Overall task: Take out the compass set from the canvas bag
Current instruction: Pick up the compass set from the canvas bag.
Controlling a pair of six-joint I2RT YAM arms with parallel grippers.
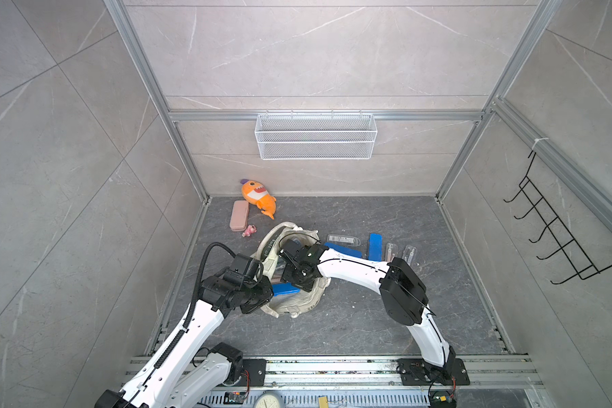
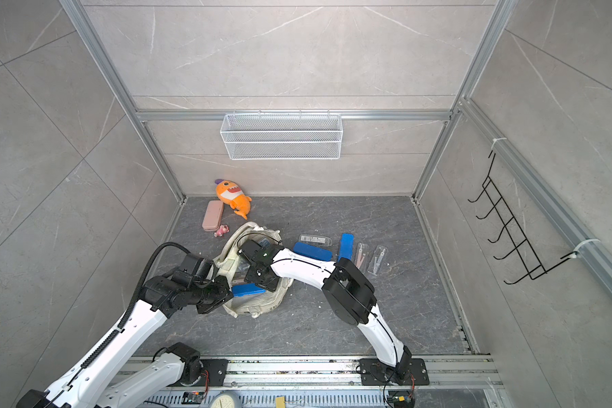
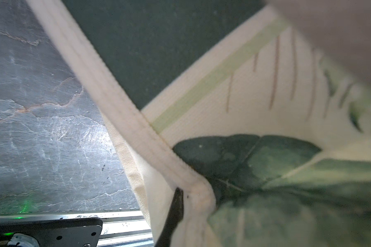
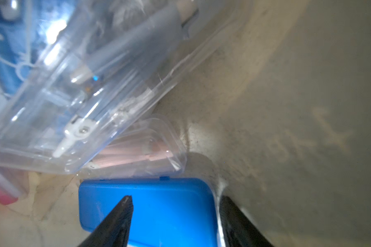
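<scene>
Left end effector (image 3: 181,192) closed — right (image 4: 175,198) agape

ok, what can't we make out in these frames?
- Bag interior, both top views: the right arm covers the mouth of the canvas bag.
- Left fingers, left wrist view: only one shows; the bag's hem hides the other.
- Clear cases, right wrist view: blurred, contents unclear.
- Right fingers: contact with the blue case undecidable.

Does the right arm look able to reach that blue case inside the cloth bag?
Probably yes: the right gripper is inside the canvas bag, open, its fingers right at the blue case, with nothing covering it.
</scene>
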